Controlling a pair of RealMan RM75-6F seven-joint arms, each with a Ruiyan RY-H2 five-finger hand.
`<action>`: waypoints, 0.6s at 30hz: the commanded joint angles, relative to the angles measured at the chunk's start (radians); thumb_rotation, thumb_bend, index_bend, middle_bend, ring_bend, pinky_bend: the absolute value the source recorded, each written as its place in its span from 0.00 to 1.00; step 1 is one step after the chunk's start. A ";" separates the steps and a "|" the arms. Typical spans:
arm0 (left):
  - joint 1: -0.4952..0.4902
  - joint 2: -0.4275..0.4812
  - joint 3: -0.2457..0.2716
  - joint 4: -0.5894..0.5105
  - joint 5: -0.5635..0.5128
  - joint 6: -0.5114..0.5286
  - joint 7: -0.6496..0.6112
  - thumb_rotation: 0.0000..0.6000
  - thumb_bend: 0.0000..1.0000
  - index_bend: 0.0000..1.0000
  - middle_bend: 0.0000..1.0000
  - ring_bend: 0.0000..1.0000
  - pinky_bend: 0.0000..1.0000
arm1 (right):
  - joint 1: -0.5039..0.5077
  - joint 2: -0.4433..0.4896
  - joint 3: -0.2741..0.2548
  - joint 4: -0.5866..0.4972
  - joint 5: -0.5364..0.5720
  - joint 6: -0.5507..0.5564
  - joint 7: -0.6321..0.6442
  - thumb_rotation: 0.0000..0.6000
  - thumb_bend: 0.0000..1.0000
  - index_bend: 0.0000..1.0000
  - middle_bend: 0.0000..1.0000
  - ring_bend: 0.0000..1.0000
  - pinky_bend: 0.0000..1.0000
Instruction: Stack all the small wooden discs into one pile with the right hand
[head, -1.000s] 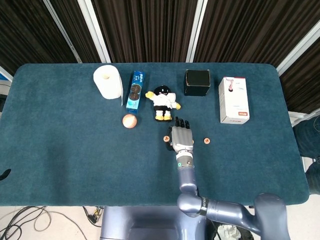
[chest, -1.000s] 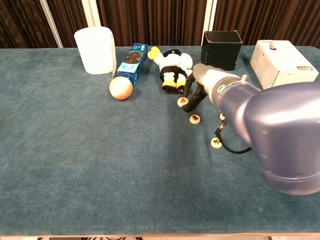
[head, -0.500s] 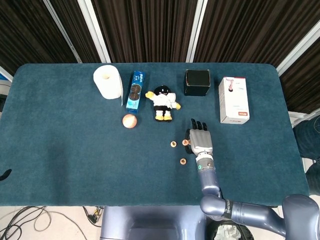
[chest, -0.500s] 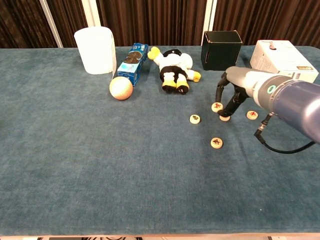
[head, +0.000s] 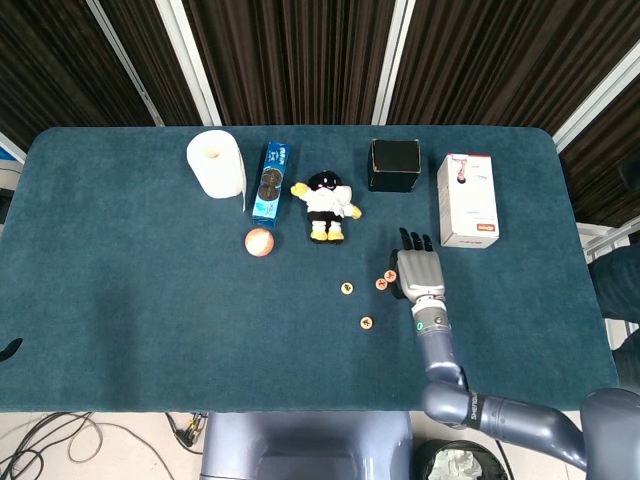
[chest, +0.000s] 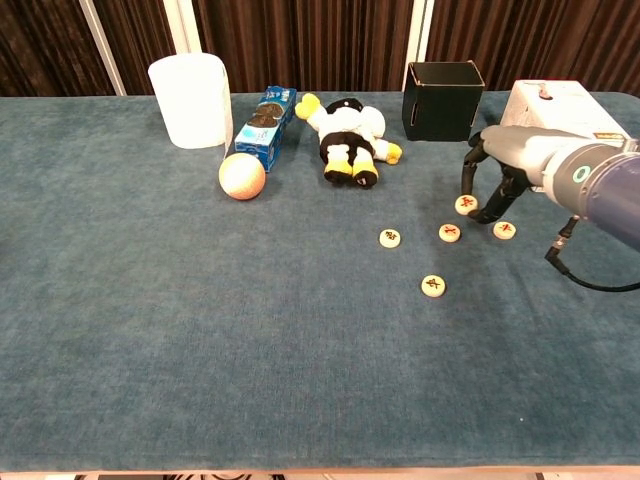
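Note:
My right hand (chest: 500, 172) hovers low over the right middle of the blue table (chest: 200, 330) and pinches a small wooden disc (chest: 466, 205) between thumb and fingers. Just right of the fingers a disc (chest: 505, 230) lies flat, and another disc (chest: 450, 233) lies just left. Two more discs (chest: 390, 238) (chest: 433, 286) lie further left and nearer the front. In the head view the right hand (head: 420, 272) covers the rightmost disc; four discs (head: 346, 289) (head: 381, 284) (head: 366, 323) show to its left. The left hand is out of sight but for a fingertip at the left edge of the head view.
Along the back stand a paper roll (head: 216, 164), a blue cookie box (head: 270, 183), a plush toy (head: 326, 207), a black box (head: 394, 165) and a white carton (head: 468, 199). An orange ball (head: 259, 242) lies in front of the cookie box.
The right hand has carried the pinched disc to the right, from beside the plush toy past the middle discs to near the rightmost disc.

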 joint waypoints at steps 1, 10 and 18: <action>0.000 -0.001 0.001 -0.002 0.000 0.001 0.002 1.00 0.15 0.05 0.00 0.00 0.00 | -0.002 0.028 -0.008 -0.004 0.017 -0.022 0.005 1.00 0.41 0.53 0.00 0.00 0.00; 0.001 -0.002 0.001 -0.004 0.000 0.004 0.008 1.00 0.15 0.05 0.00 0.00 0.00 | 0.009 0.086 -0.034 -0.008 0.072 -0.089 0.004 1.00 0.41 0.53 0.00 0.00 0.00; 0.002 -0.001 0.000 -0.005 -0.001 0.006 0.007 1.00 0.15 0.05 0.00 0.00 0.00 | 0.016 0.095 -0.052 0.024 0.067 -0.111 0.048 1.00 0.41 0.53 0.00 0.00 0.00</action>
